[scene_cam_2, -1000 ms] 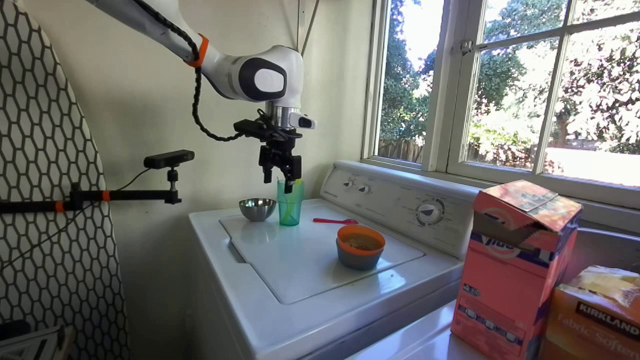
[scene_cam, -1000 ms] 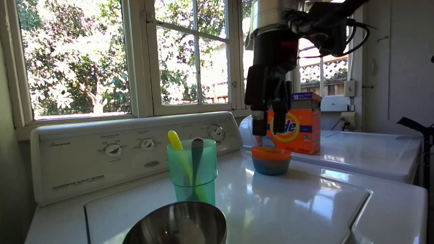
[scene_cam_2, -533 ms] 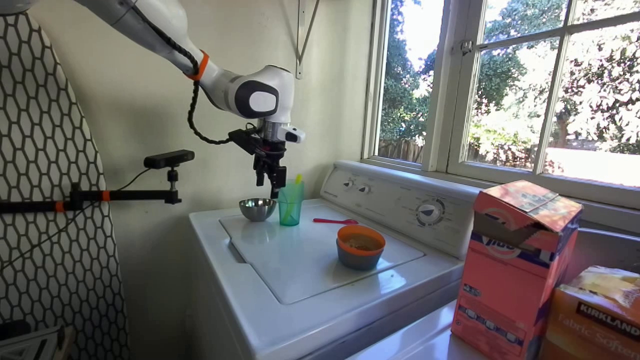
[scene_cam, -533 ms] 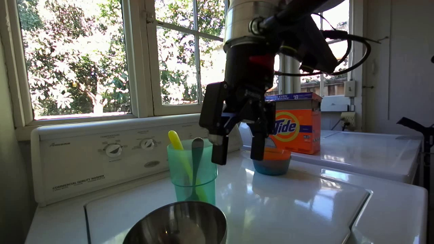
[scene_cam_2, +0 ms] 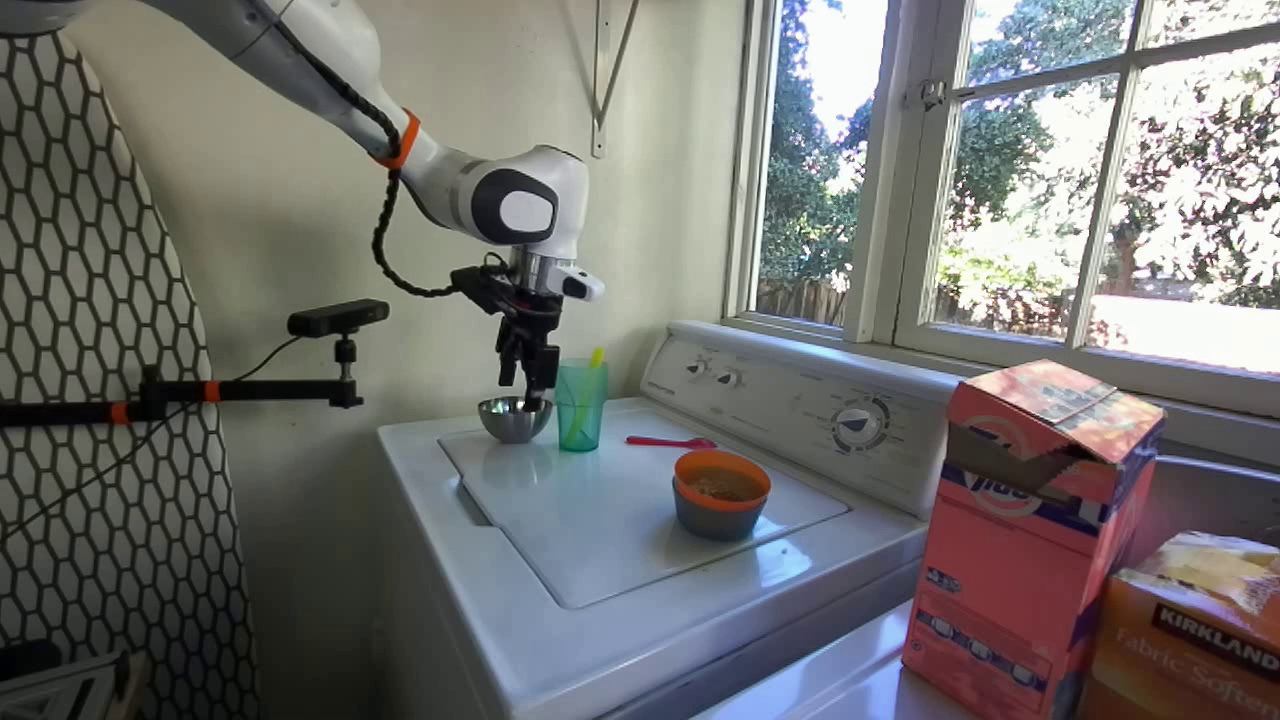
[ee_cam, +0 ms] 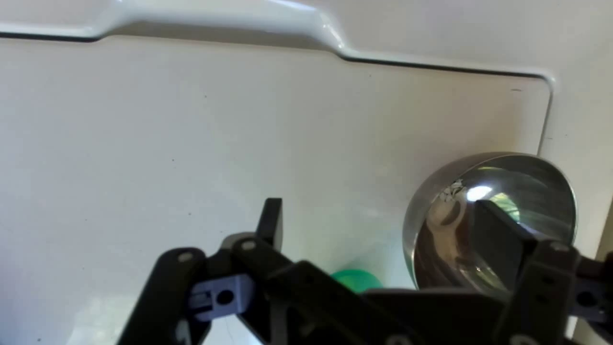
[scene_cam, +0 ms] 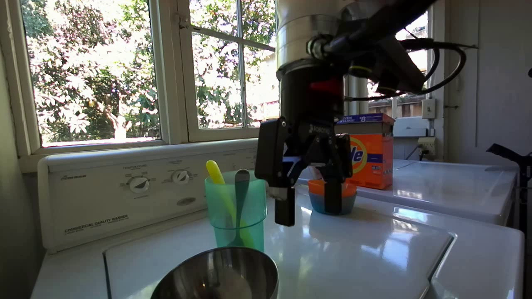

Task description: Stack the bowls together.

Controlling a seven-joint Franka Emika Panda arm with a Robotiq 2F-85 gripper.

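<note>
Steel bowl (scene_cam_2: 512, 425) and orange bowl (scene_cam_2: 720, 460) stand well apart on the washing machine: the former just beside a green tumbler (scene_cam: 257, 207), the latter already nested in a grey-blue bowl (scene_cam_2: 715, 524). By my reading, only the steel one is left to add to the stack. The hand (scene_cam: 309, 218) hangs above the washing machine, its fingers spread with nothing between them. In the wrist view one fingertip (ee_cam: 498, 235) overlaps the inside of the steel bowl and its partner overlaps the washing machine; in an exterior view a gap shows between both and the rim, so nothing is gripped.

That placement suits a pinch on the wall, I judge, but it is lopsided. Closing from here, the inner finger would probably meet the metal first and drag the bowl sideways, perhaps into the tumbler, which could topple with the yellow utensil (scene_cam: 214, 172) and dark spoon (scene_cam: 242, 180) it holds. Going down too far, that finger could jab the bowl's floor. Smooth, curved steel held at one side may also swivel or slip during the lift, since the contact patch would be small. Let go off-centre, it could perch tilted on the orange rim; whether it fits inside I cannot tell.
</note>
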